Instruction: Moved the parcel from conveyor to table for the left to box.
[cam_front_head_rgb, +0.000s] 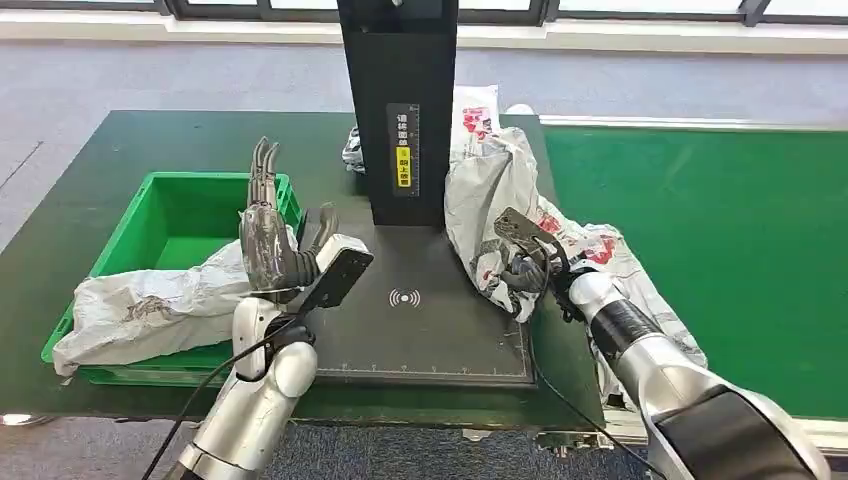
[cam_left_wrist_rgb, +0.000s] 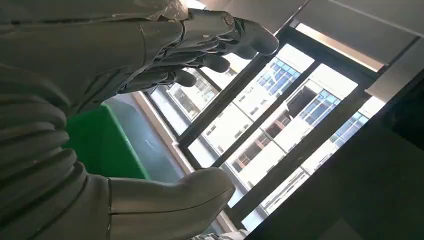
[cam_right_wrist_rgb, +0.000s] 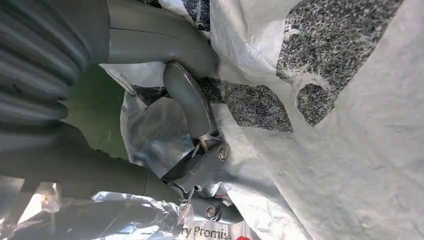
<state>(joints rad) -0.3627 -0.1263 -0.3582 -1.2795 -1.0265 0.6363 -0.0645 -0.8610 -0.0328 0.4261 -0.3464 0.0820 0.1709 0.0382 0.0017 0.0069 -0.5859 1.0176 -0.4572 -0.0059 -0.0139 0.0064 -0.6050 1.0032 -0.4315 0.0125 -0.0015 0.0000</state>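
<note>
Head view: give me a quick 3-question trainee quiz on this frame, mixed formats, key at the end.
1. True or false: the right hand grips the grey parcel beside the black stand.
2. Multiple choice: the left hand is A) holding a parcel, B) raised with fingers apart and holding nothing, C) pressing on the scanner mat.
3. Fill in: a second grey parcel lies draped over the rim of the green ____.

Key: 1 true; 2 B; 3 bin.
</note>
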